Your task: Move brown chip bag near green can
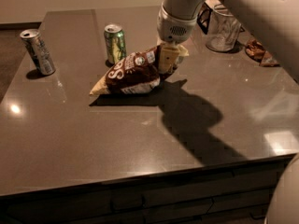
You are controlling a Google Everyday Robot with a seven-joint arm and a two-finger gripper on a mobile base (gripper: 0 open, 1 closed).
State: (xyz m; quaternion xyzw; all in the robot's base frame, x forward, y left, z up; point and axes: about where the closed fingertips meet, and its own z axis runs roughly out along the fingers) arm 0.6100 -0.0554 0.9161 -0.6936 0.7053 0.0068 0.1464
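Note:
The brown chip bag (133, 73) hangs tilted over the dark table, its right end raised and its left corner just above the tabletop. My gripper (167, 59) comes down from above and is opening at the bag's right end. The green can (115, 43) stands upright just behind the bag's left part, a short gap from it.
A silver-grey can (38, 52) stands at the far left of the table (140, 139). A clear glass pitcher (224, 28) and a small brown packet (258, 51) sit at the back right. The table's front edge runs along the bottom of the view.

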